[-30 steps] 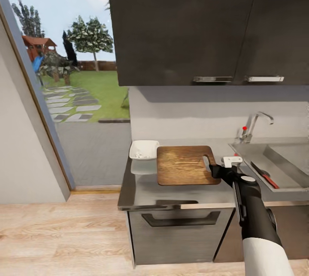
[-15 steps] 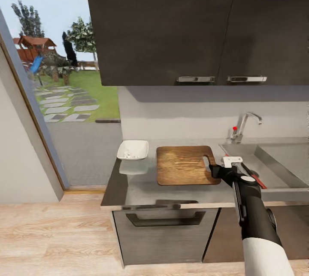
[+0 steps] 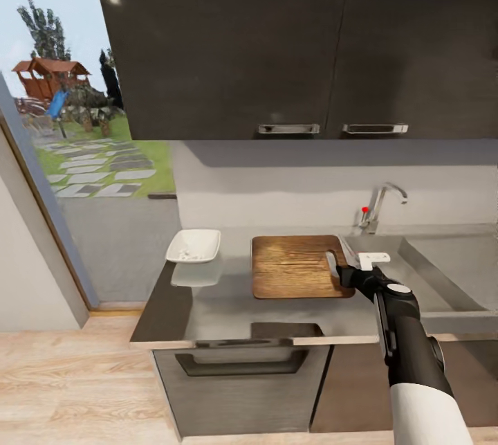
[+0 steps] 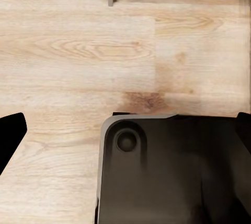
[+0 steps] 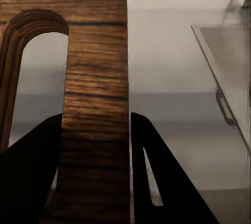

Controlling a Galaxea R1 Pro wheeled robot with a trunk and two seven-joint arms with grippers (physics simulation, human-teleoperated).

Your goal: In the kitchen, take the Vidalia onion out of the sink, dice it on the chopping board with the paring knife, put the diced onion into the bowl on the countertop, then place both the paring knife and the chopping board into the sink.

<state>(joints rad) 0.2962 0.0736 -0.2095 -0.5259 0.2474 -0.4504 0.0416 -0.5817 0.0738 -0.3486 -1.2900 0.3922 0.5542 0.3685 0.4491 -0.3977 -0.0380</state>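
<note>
The right arm reaches forward from the lower edge of the head view, and its right pincer (image 3: 340,270) is clamped on the handle end of the chopping board (image 3: 296,266); in the right wrist view the two dark fingers (image 5: 157,182) sit on either side of the wooden strip (image 5: 94,130) beside the board's handle slot. The board appears to hover level over the grey worktop (image 3: 228,306), its right edge at the rim of the sink (image 3: 443,272). To the board's left, apart from it, rests the white bowl (image 3: 194,246). Farther back, the chrome faucet (image 3: 379,204) with its red-tipped lever stands behind the basin, under dark wall cabinets (image 3: 290,43). The left pincer (image 4: 125,135) hangs spread wide over the wooden floor (image 4: 68,62).
</note>
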